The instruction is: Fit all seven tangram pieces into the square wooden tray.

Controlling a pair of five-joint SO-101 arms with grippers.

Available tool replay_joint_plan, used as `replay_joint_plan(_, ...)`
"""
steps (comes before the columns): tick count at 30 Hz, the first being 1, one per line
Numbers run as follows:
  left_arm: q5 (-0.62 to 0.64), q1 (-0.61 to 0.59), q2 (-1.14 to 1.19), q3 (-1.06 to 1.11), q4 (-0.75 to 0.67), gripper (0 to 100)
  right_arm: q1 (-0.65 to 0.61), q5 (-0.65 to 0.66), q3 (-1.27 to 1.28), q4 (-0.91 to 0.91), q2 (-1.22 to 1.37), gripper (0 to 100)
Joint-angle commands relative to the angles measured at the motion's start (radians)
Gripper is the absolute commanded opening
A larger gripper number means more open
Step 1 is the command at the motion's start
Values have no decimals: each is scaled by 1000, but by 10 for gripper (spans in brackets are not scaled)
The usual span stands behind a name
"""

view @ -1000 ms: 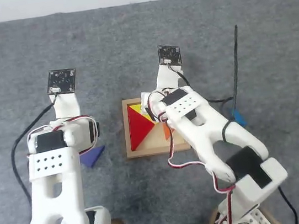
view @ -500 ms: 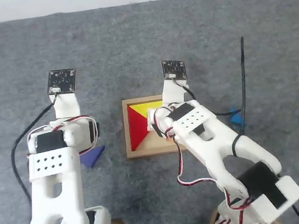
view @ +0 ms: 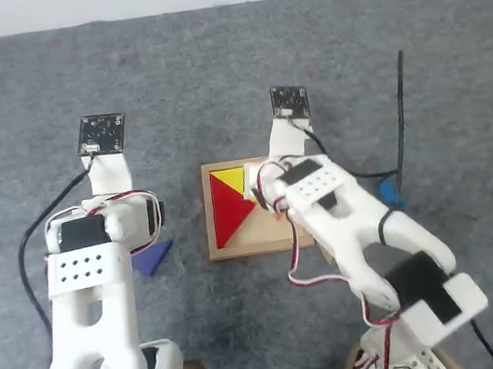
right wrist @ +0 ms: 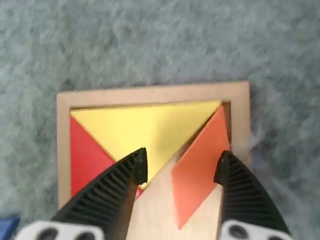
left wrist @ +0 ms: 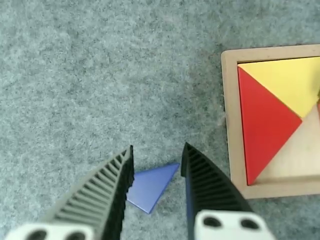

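Observation:
The square wooden tray (view: pixel 210 222) lies between the two arms. It holds a red triangle (view: pixel 228 216) and a yellow triangle (view: pixel 232 180). In the right wrist view an orange piece (right wrist: pixel 200 160) lies in the tray (right wrist: pixel 150 93) beside the yellow triangle (right wrist: pixel 145 125). My right gripper (right wrist: pixel 183 152) is open above it, one finger on each side. My left gripper (left wrist: pixel 158 148) is open over a dark blue triangle (left wrist: pixel 150 186) on the carpet, left of the tray (left wrist: pixel 229 115). That blue triangle (view: pixel 153 257) pokes out from under the left arm.
A small light blue piece (view: pixel 391 193) lies on the grey carpet to the right of the right arm, near a black cable (view: pixel 396 127). Bare wood shows in the near part of the tray. Open carpet stretches beyond the tray.
The right arm has shifted to the right and a little nearer the front over the tray, now covering the orange piece in the high view. The left arm has stayed still.

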Motion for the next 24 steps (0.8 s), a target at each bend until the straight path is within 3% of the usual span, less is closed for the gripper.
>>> replay_joint_plan(1, -9, 3, -5, -7, -20, 160, 28, 25, -51, -10, 28, 234)
replay_joint_plan(5, -9, 3, -5, -7, -20, 160, 27, 25, -51, -1, -22, 234)
replay_joint_plan(12, -9, 3, -11, 2, -32, 160, 31, 43, -48, 257, -372, 235)
replay_joint_plan(16, -12, 3, -12, 2, -29, 160, 58, 245, 41, 452, -648, 237)
replay_joint_plan(24, -44, 5, -12, -25, 20, 160, 363, 641, 473, 432, -1024, 234)
